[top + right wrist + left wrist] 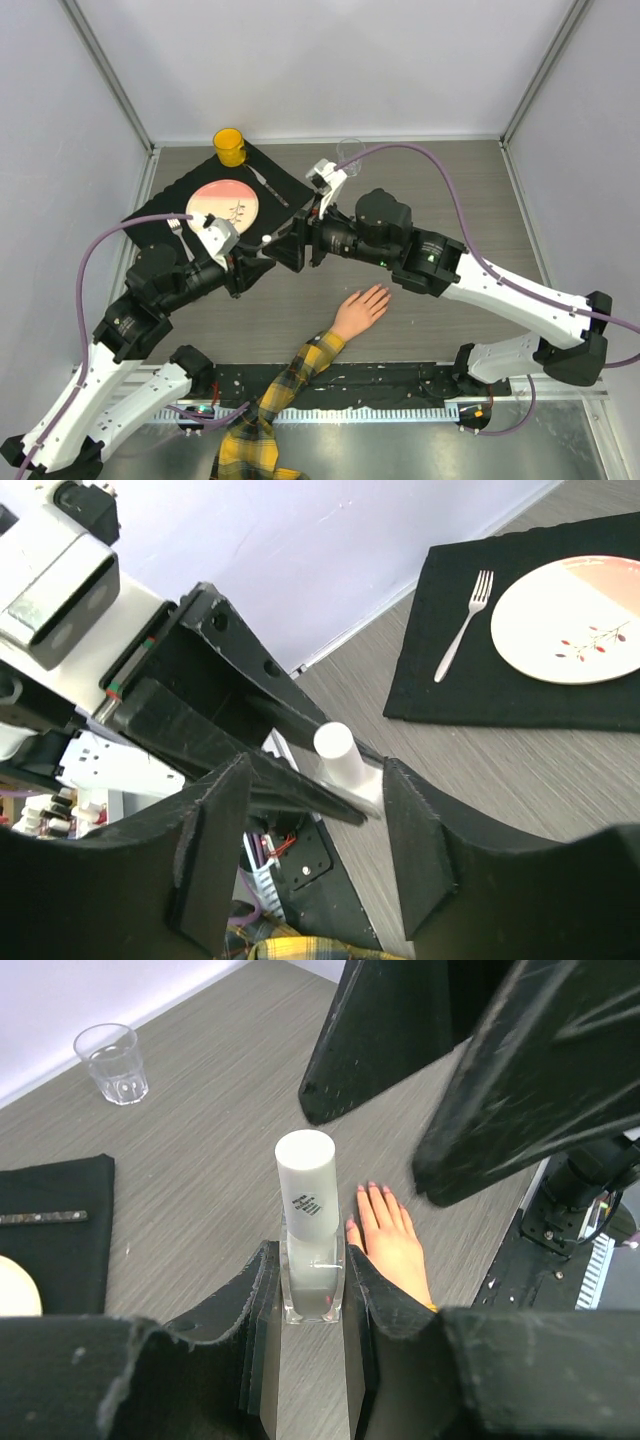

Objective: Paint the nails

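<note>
the left gripper point(311, 1272) pinches a small clear bottle point(313, 1295) near its bottom. the bottle stands up straight with its tall white cap point(305, 1165) on top. the right gripper point(318, 778) is spread wide, with the cap between its two fingers and a gap on each side. the nails point(372, 1189) are on the peach hand point(358, 312). the hand lies flat on the table point(480, 200) near both grippers, fingers stretched out.

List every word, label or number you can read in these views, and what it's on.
Small black print on the tall white cap of the small clear bottle clamped in the left gripper: too small to read.
No other words, numbers or signs are visible in any view.
</note>
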